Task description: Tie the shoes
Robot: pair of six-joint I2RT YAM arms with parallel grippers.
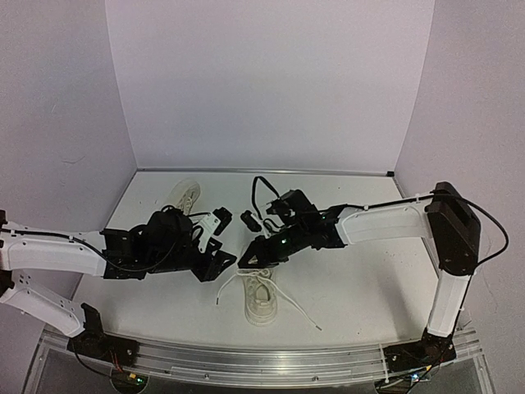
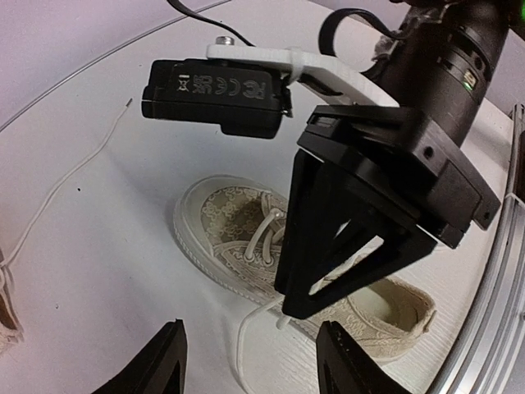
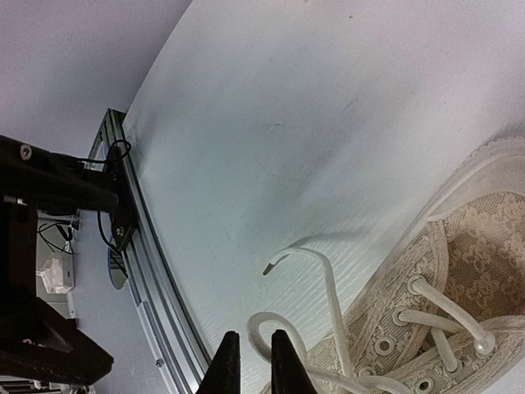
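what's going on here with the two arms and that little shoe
Two robot arms are tying a small cream-white canvas sneaker lying near the front of the white table. The right gripper, fingers nearly shut, seems to pinch a loop of its thin white lace. The left gripper hovers open close by, holding nothing. No knot is tied yet; a second matching sneaker sits further back.

The left arm (image 1: 49,254) and right arm (image 1: 385,220) share white link shells and black joint housings. Overhead, a black elbow block (image 1: 455,228) sits at 3 o'clock, and a black cable (image 1: 255,195) loops off the right wrist. The right gripper (image 2: 289,310) has black open-triangle fingers (image 2: 305,222). Its black camera (image 2: 215,92) bears white printed marks under a white bracket (image 2: 328,72) with a silver screw (image 2: 221,39).
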